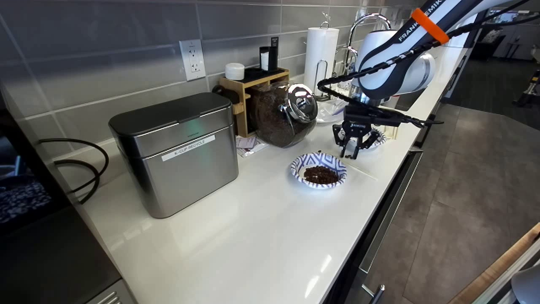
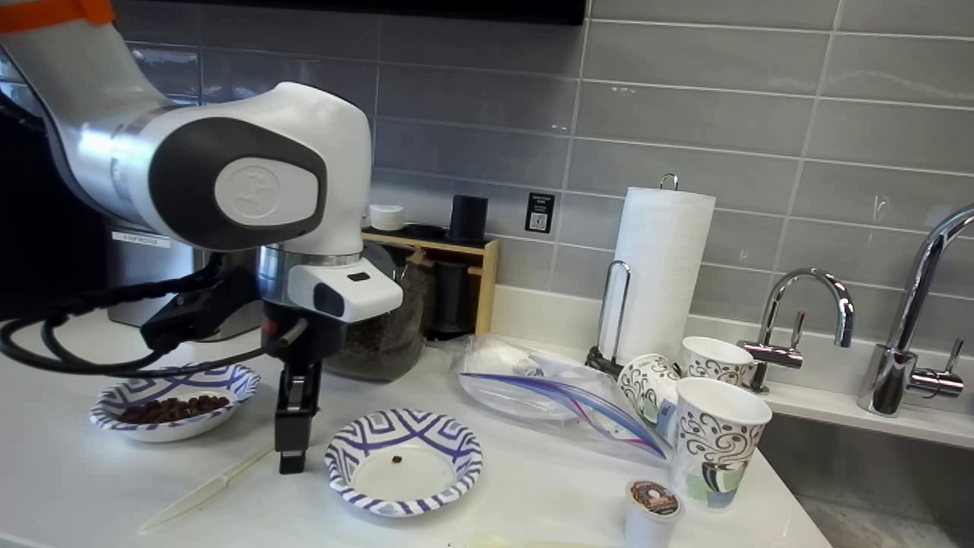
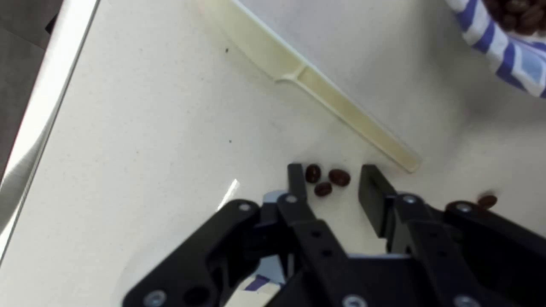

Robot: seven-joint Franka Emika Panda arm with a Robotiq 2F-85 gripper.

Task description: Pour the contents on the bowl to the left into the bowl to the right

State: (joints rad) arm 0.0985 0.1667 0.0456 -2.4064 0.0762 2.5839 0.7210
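Note:
A blue-and-white paper bowl (image 1: 304,162) holds dark brown beans; it is the left bowl in an exterior view (image 2: 156,433) and shows at the upper right of the wrist view (image 3: 505,59). The right bowl (image 2: 403,481) has the same pattern and one bean in it; in an exterior view it is partly behind the gripper (image 1: 381,138). My gripper (image 3: 332,179) points down between the two bowls, low over the counter, with its fingers apart. Three loose beans (image 3: 340,177) lie on the counter between the fingertips. Another bean (image 3: 487,201) lies beside the right finger.
A pale plastic knife (image 3: 332,100) lies just beyond the fingertips. A bean jar (image 1: 274,118), steel bin (image 1: 190,169), plastic bag (image 2: 525,388), paper towel roll (image 2: 660,266), paper cups (image 2: 719,434) and a coffee pod (image 2: 652,517) stand around. The counter edge (image 3: 53,106) is at the wrist view's left.

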